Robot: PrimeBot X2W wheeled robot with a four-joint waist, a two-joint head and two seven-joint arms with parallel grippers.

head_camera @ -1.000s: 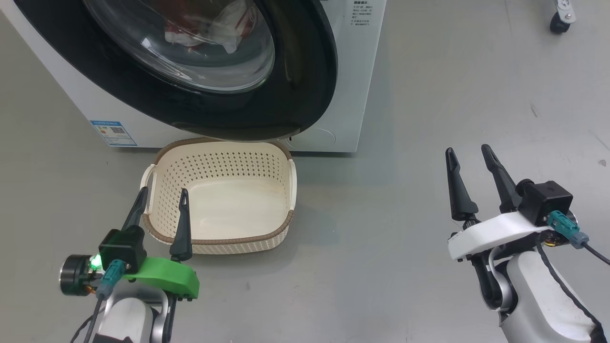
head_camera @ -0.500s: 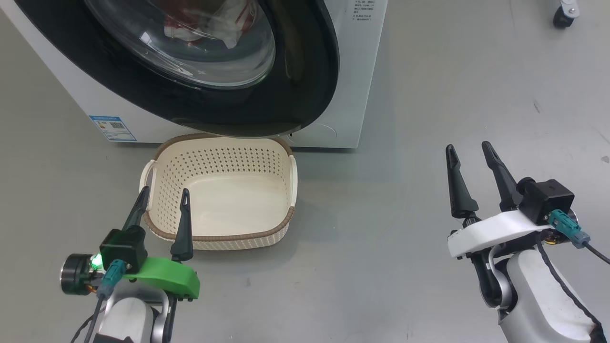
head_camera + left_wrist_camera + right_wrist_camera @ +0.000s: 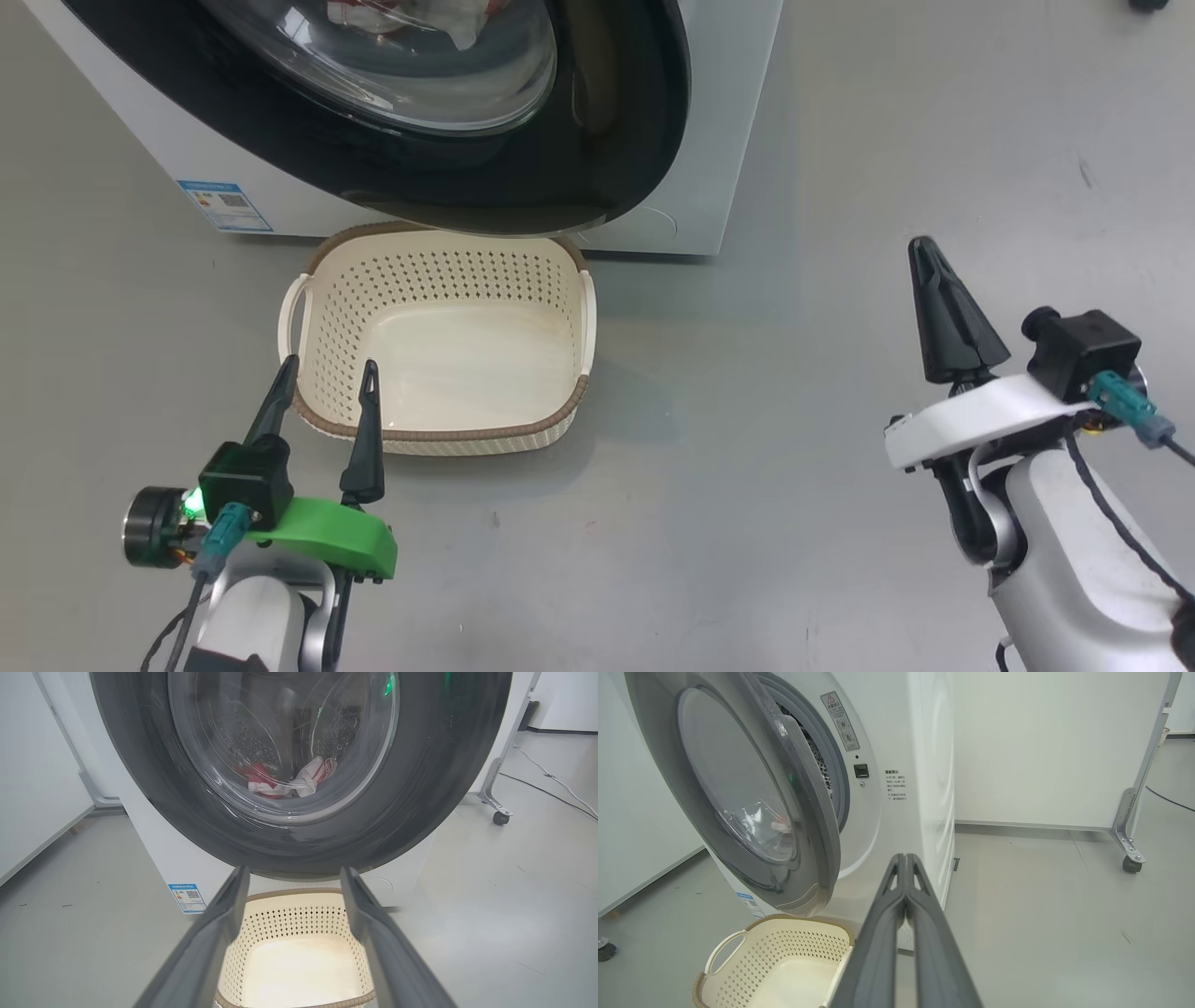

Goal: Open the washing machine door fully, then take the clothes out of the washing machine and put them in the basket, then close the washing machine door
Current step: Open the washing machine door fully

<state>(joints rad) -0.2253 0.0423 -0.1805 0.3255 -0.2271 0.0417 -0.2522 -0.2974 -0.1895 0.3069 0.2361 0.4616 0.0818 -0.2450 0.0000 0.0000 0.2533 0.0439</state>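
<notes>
1. My right gripper [image 3: 924, 248] has its two fingers pressed flat together into one dark wedge, holding nothing. My left gripper [image 3: 330, 364] has its fingers spread and is also empty.
2. The washing machine door [image 3: 817, 868] stands ajar, partway off the front of the washing machine [image 3: 924, 788]. Its hinged side is away to the left, and its free edge faces the right fingers.
3. The relation that matters is this: the free edge lies ahead of the right fingertips and off to their left, well apart from them. There is an open gap behind the black rim. The edge curves up and down, roughly crosswise to the way the wedge points.
4. I judge the right arm the nearer one to that edge. The left fingers point at the door's face and at the basket [image 3: 439, 437], which sits just ahead of their tips under the door's lower rim.
5. The clothes [image 3: 280, 781] lie in the drum behind the glass, ahead of and above the left fingers.
6. My read is that the next move is to slip the closed wedge behind the rim and sweep it leftward. The risk is glancing off the glossy curve.
</notes>
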